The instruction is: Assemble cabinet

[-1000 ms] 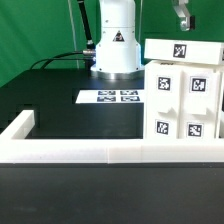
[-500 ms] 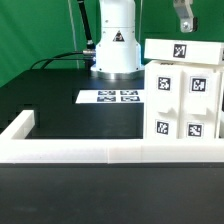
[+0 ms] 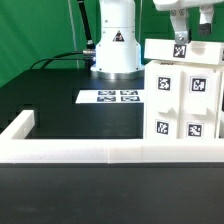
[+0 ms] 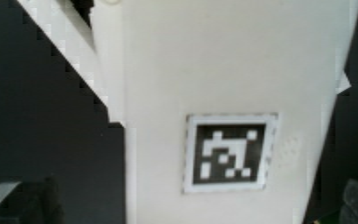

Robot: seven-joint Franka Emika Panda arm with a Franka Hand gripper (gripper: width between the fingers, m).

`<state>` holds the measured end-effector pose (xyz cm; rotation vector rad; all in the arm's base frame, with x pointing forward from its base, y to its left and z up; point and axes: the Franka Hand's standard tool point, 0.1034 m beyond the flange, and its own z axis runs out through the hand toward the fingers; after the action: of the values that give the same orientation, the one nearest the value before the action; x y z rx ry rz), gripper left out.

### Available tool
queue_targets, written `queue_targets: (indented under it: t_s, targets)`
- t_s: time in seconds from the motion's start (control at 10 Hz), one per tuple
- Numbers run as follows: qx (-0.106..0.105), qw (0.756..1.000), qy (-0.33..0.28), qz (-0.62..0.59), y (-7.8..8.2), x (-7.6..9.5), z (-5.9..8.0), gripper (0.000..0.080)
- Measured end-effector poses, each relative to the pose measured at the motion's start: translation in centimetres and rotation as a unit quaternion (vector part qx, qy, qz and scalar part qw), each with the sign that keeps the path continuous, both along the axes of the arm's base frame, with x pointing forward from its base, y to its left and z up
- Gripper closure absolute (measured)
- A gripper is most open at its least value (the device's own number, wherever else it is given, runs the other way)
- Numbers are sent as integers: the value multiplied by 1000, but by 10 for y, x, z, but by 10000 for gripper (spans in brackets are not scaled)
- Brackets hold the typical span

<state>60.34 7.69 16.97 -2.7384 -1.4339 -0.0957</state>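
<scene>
The white cabinet (image 3: 184,98) stands at the exterior view's right, built of panels and blocks with small black-and-white tags. A tagged top panel (image 3: 181,50) lies on it. My gripper (image 3: 188,34) hangs just above that panel and is open. In the wrist view the white panel (image 4: 194,90) with its tag (image 4: 229,150) fills the space between my gripper's (image 4: 185,205) dark fingertips (image 4: 12,200), which stand wide apart on either side of it. I cannot see any contact with the panel.
The marker board (image 3: 108,97) lies flat on the black table in front of the robot base (image 3: 114,45). A low white rim (image 3: 90,151) borders the table's near edge and turns at the exterior view's left (image 3: 20,124).
My gripper has come down from the top of the exterior view, closer to the cabinet's top panel. The cabinet and the marker board have not moved.
</scene>
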Motion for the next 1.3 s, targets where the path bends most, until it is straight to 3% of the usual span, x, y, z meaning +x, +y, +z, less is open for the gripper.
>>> queue_targets:
  t_s: [0.5, 0.7, 1.0, 1.3]
  targets:
    - [-2, 1000, -2, -12, -3, -6, -10, 2]
    - [-2, 1000, -2, -17, -3, -6, -10, 228]
    - [0, 998, 1, -57, -3, -6, -10, 243]
    - [5, 981, 11, -195, -3, -6, -10, 243]
